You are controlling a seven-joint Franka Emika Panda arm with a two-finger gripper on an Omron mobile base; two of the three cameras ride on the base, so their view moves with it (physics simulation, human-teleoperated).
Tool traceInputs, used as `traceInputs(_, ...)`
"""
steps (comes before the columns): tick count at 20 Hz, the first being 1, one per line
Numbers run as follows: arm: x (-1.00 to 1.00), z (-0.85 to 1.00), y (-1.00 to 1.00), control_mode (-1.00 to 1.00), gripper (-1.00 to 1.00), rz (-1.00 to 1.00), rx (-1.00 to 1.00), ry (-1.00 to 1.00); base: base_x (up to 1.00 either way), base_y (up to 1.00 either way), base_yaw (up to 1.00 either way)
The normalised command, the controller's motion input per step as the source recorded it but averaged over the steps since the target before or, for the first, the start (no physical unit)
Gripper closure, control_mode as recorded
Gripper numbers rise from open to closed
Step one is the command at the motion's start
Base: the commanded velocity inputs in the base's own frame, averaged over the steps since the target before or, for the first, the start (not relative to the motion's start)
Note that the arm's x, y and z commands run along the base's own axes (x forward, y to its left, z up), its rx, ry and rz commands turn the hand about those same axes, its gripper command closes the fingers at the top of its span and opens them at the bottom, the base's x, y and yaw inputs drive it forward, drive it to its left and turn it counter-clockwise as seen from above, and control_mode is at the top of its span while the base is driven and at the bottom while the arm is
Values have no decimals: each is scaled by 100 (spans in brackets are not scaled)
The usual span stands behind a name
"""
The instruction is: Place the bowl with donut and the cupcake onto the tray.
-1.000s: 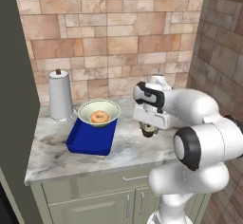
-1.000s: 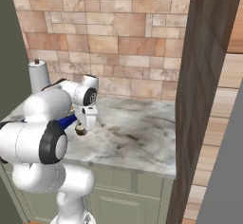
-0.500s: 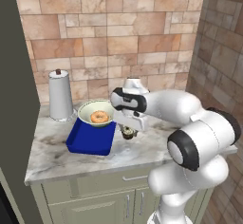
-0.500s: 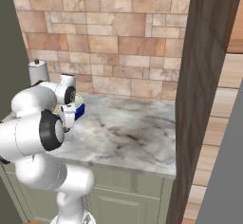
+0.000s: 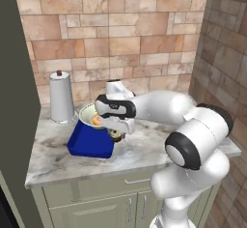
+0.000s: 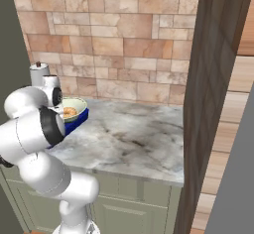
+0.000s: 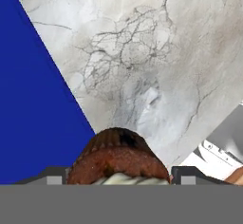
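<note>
The blue tray lies on the left part of the counter, and the pale bowl with the orange donut rests on its far end. My gripper hangs just above the tray's right edge, shut on the dark brown cupcake. In the hand view the cupcake sits between my fingertips, with the tray to the left and marble beneath. From the right base view the bowl, the donut and a strip of tray show behind my arm.
A white paper towel roll stands on the counter behind the tray at the left, its top also seen past my arm. A brick wall backs the counter. A tall dark panel closes the right side.
The arm has swung left across the counter, carrying the cupcake from the middle to the tray's right edge. Bowl, donut and tray have stayed put.
</note>
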Motion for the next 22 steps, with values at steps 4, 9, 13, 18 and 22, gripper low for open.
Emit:
traceInputs(4, 3, -4, 65, -100, 100, 3, -8, -8, 0, 0, 0)
traceInputs(9, 26, -11, 57, -100, 100, 1, -7, -9, 0, 0, 0)
traceInputs(13, 37, -10, 50, -100, 100, 0, -9, -13, 0, 0, 0)
traceInputs(18, 11, -13, 23, -100, 100, 0, -3, -8, 0, 0, 0)
traceInputs(22, 2, -23, 1, -100, 100, 2, 0, 0, 0, 0, 0)
